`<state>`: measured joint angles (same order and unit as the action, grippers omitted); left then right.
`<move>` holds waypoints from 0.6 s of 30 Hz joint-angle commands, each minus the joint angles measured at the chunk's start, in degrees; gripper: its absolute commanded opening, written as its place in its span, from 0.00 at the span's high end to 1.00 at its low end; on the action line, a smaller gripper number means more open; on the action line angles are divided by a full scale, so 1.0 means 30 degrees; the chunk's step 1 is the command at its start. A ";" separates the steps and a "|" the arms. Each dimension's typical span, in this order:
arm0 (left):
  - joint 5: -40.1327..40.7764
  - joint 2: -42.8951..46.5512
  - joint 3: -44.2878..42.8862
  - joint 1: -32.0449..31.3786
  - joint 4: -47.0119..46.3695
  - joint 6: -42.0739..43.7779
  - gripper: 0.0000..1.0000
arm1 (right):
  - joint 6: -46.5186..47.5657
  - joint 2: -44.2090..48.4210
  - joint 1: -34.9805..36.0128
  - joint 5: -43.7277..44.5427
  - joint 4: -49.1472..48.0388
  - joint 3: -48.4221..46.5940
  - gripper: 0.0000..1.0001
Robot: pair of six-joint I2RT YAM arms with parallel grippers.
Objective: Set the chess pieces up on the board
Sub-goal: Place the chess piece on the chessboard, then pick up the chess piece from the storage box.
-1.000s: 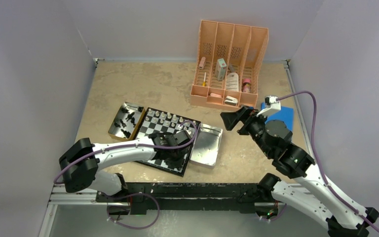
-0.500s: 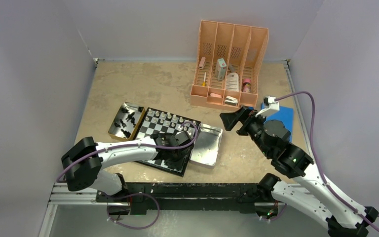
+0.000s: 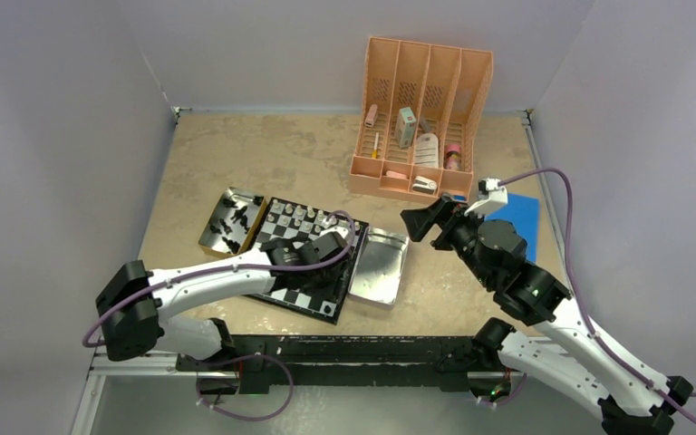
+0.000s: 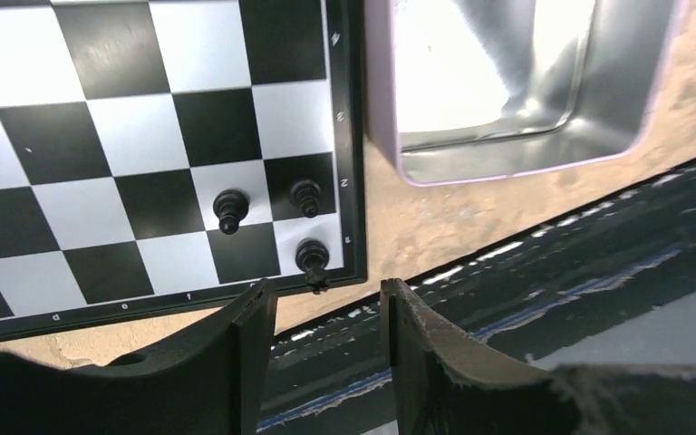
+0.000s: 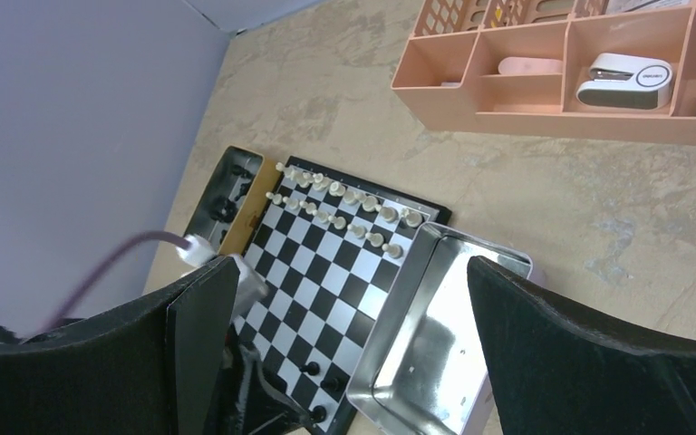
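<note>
Left wrist view: the left end effector (image 4: 326,299) is hovering just off the board's near rim, fingers spread, nothing between them. Just beyond the tips we are seeing three black chess pieces (image 4: 305,196) standing upright in the corner squares of the board (image 4: 118,118), one at the very edge. A silver tray (image 4: 507,154) is lying just beside that corner on the bench (image 4: 471,217).

The right end effector (image 5: 349,267) is hanging high above the bench, spread wide, gripping nothing. White pieces (image 5: 340,204) are filling the two far rows.

We are judging the step as getting clear, then fetching from the second tray (image 3: 236,191), where more black pieces are lying. Best done by rising straight up, keeping both fingers off the edge piece, and centring each new piece on its own square.
</note>
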<state>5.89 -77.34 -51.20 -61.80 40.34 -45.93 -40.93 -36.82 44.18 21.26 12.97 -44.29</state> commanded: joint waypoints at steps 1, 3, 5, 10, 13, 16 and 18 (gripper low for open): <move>0.1168 0.1362 -0.1854 0.1048 0.0239 0.0586 0.53 | 0.0239 -0.0443 -0.0009 -0.0483 -0.0924 0.0200 0.01; 0.0090 0.1540 -0.2275 0.2343 -0.0072 0.1519 0.53 | 0.0253 -0.0775 -0.0028 -0.0820 -0.0942 0.0139 0.01; -0.0592 0.1533 -0.2980 0.3546 -0.0003 0.2407 0.53 | 0.0426 -0.1189 -0.0006 -0.0916 -0.0976 -0.0045 0.01; -0.0283 0.0711 -0.5395 0.6165 0.0754 0.4241 0.52 | 0.0776 -0.2114 -0.0015 -0.1299 -0.1496 0.0250 0.01; -0.2036 0.0166 -0.5967 0.8279 0.0246 0.5167 0.52 | 0.0796 -0.2887 -0.0021 -0.1799 -0.1815 0.0599 0.01; -0.2685 -0.0321 -0.6492 1.0187 -0.0006 0.5825 0.53 | 0.1007 -0.3444 -0.0021 -0.2096 -0.1698 0.0658 0.02; -0.2807 -0.0702 -0.6839 1.1576 -0.0035 0.6145 0.54 | 0.1011 -0.3555 -0.0020 -0.2127 -0.1752 0.0726 0.01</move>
<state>0.75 -77.73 -68.47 -33.21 41.30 -32.12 -39.22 -47.05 44.18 16.21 10.50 -42.35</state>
